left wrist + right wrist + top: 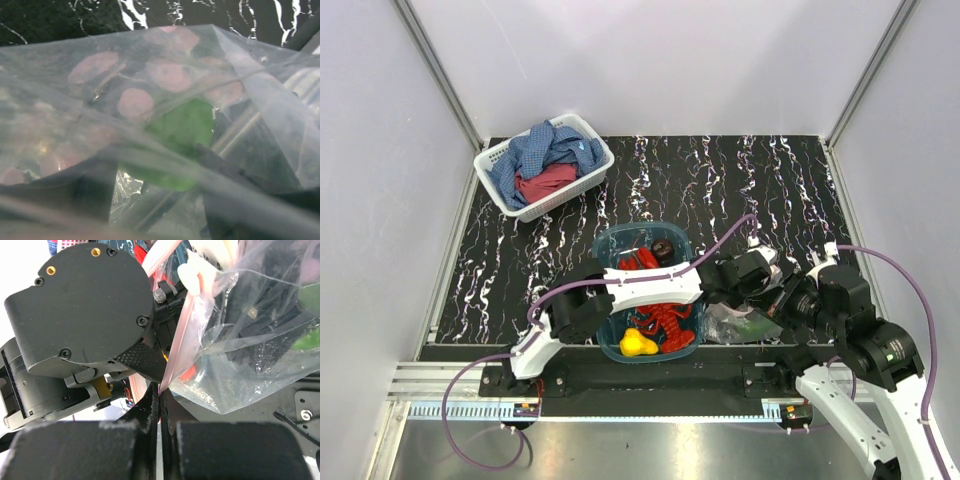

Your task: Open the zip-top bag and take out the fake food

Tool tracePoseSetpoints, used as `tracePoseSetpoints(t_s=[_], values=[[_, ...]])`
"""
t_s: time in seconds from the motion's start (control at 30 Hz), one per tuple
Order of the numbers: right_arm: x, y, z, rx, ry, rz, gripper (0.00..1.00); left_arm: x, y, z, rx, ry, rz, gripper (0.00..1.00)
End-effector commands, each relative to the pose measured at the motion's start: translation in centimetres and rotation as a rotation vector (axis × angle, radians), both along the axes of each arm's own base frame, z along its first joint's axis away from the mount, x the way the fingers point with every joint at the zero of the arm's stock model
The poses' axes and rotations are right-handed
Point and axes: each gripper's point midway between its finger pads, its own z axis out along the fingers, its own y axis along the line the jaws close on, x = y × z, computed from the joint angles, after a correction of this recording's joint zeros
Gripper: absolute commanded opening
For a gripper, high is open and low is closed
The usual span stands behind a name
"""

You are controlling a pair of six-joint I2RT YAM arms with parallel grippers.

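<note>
Black white-veined counter (740,180), white walls on three sides. White basket (492,160) of blue and red cloths (545,150) at 10 o'clock, well apart from the work. Teal tub (610,240) at centre, with the left arm reaching across over it toward 3 o'clock.

Progress: mostly done, by my reading. Three toys lie in the tub: red lobster (665,318), yellow pear (637,343) at its 6 o'clock edge, dark red fruit (662,248) at its 12 o'clock end. Zip-top bag (745,322) sits just beside the tub at about 4 o'clock, slung between the two wrists. Green pepper (182,135) is not yet out; the left wrist view shows it through the crinkled film, low in the pouch. Pinkish round blotches also show on or through the plastic, and I cannot tell what they are. One piece left to remove, as far as these views show. The mouth looks parted, but how wide I cannot tell.

Right end effector (161,405): jaws all but closed, only a sliver between them, pinching the bag's edge where the pink zip strip (182,325) runs down into the pads. Firm hold on the bag.

Left end effector (750,285): pressed up against the bag from 9 o'clock. In its own camera, film drapes over everything and only dark shapes show at the bottom. Cannot tell how far open it is, or whether it grips a wall of the bag.
</note>
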Motion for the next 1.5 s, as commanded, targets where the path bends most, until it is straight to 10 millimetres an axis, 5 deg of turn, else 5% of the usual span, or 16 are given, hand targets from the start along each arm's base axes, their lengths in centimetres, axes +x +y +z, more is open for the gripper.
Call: tracePoseSetpoints(t_s=[0.0, 0.17, 0.3, 0.6, 0.7, 0.83, 1.0, 1.2, 1.47], values=[[0.0, -0.3, 1.5, -0.004, -0.013, -0.017, 0.00, 0.1, -1.4, 1.6, -0.075, -0.005, -0.005, 0.72], [-0.1, -0.6, 2.1, -0.015, -0.024, -0.018, 0.00, -1.3, -1.1, -0.4, -0.043, 0.044, -0.013, 0.75], [-0.3, -0.9, 1.7, -0.032, -0.019, -0.023, 0.00, -3.2, -0.3, -3.2, 0.004, 0.110, -0.047, 0.93], [-0.5, -1.4, 0.7, -0.053, -0.003, -0.040, 0.00, -3.1, 1.1, -6.6, 0.096, 0.051, -0.073, 0.91], [-0.8, -1.5, 0.5, -0.055, 0.001, -0.042, 0.00, -2.8, 1.3, -7.4, 0.115, 0.029, -0.095, 0.82], [-1.1, -1.9, 0.4, -0.075, -0.001, -0.043, 0.00, -1.5, 0.7, -4.9, 0.086, -0.018, -0.098, 0.46], [-0.9, -2.7, -0.1, -0.122, -0.005, -0.059, 0.00, 1.3, 0.1, 2.9, 0.000, -0.090, -0.089, 0.16], [0.5, -4.0, 0.1, -0.167, -0.007, -0.157, 0.00, 4.1, 0.6, 12.0, -0.111, -0.143, -0.072, 0.00], [2.7, -6.4, 1.5, -0.236, -0.018, -0.337, 0.00, 3.1, 1.0, 16.2, -0.201, -0.125, -0.187, 0.00]])
